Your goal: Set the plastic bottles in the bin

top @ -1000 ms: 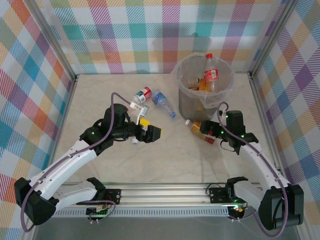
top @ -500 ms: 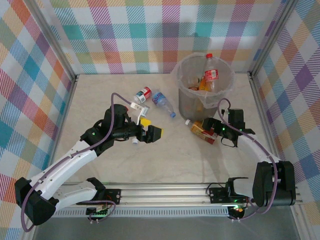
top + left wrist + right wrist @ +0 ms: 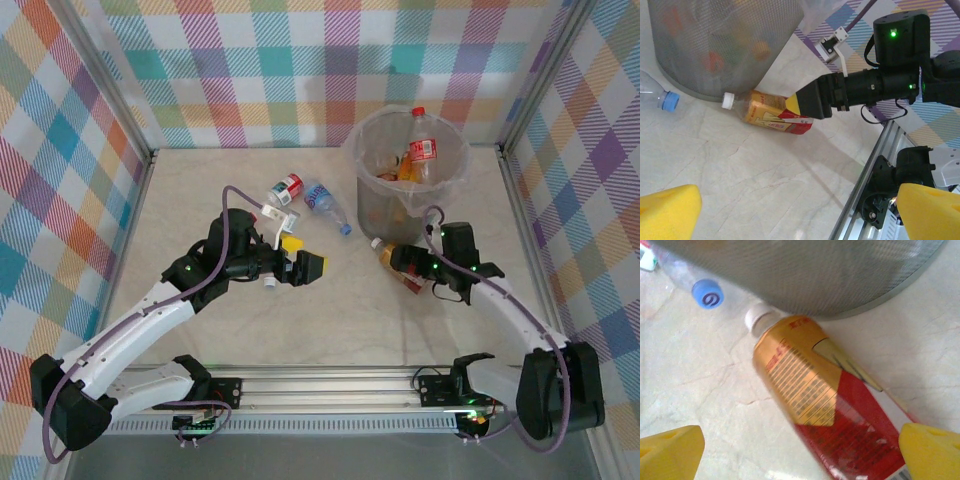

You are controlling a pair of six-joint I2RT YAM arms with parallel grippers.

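Note:
The grey mesh bin (image 3: 372, 205) stands at the back right with several plastic bottles inside, among them an upright red-labelled one (image 3: 423, 148). An orange-and-red bottle (image 3: 385, 250) with a white cap lies at the bin's foot (image 3: 810, 390) (image 3: 765, 112). My right gripper (image 3: 408, 264) (image 3: 800, 455) is open, its yellow pads (image 3: 670, 450) either side of this bottle's lower end. A red-labelled bottle (image 3: 286, 189) and a blue-capped clear bottle (image 3: 326, 206) lie left of the bin. My left gripper (image 3: 302, 267) (image 3: 800, 215) is open over bare table.
The blue cap (image 3: 708, 293) lies close to the bin's base (image 3: 840, 285). A small white cap (image 3: 268, 283) shows beside the left wrist. Checked walls enclose the table. An aluminium rail (image 3: 330, 385) runs along the near edge.
My right gripper has moved only a little, and its fingers straddle the orange-and-red bottle. The left arm has stayed still.

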